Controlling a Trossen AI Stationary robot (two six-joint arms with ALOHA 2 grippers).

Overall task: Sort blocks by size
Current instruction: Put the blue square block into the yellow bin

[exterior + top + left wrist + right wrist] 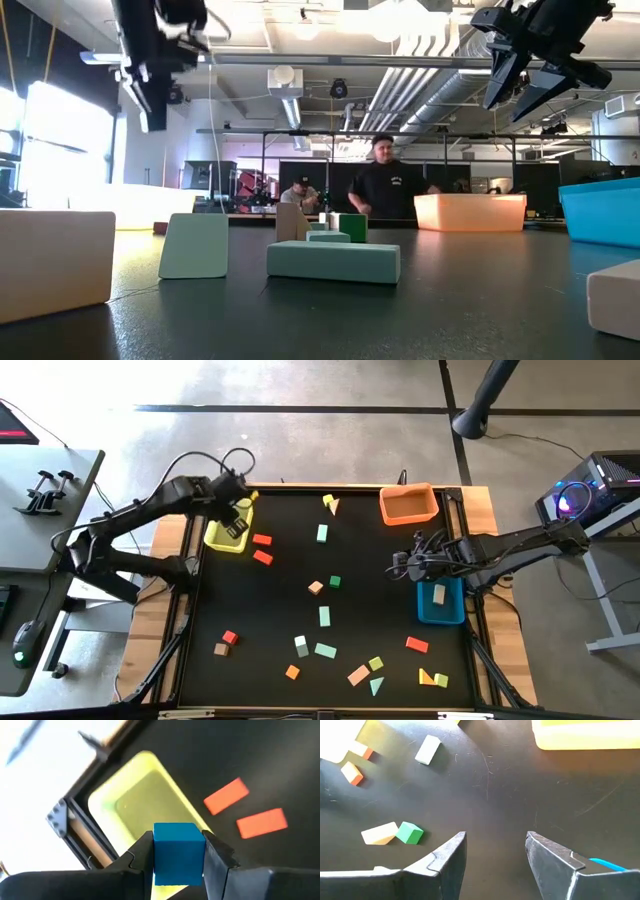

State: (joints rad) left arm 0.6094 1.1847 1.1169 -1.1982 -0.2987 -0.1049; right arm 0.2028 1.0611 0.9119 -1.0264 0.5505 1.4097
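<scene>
My left gripper [238, 518] hangs over the yellow bin [226, 536] at the table's far left, shut on a blue cube [178, 851]. The bin's inside [145, 795] looks bare below it. Two orange-red bars [226, 796] [261, 822] lie flat on the black mat beside the bin. My right gripper [496, 847] stands open above the mat, next to the blue bin [440, 606], with nothing between its fingers. Several more blocks lie scattered on the mat, such as a green cube [410, 833] near a tan block [380, 833]. My left gripper pinches the blue cube by two opposite side faces [200, 852] between its two fingers [141, 856]. The fingers slant steeply down from above. The cube is lifted clear, above the yellow bin's near rim, one flat face toward the camera.
An orange bin [409, 506] stands at the far right. The blue bin holds a tan block [439, 594]. Mint, orange, yellow and red blocks crowd the mat's near half [326, 651]. People stand in the room beyond the table [385, 190].
</scene>
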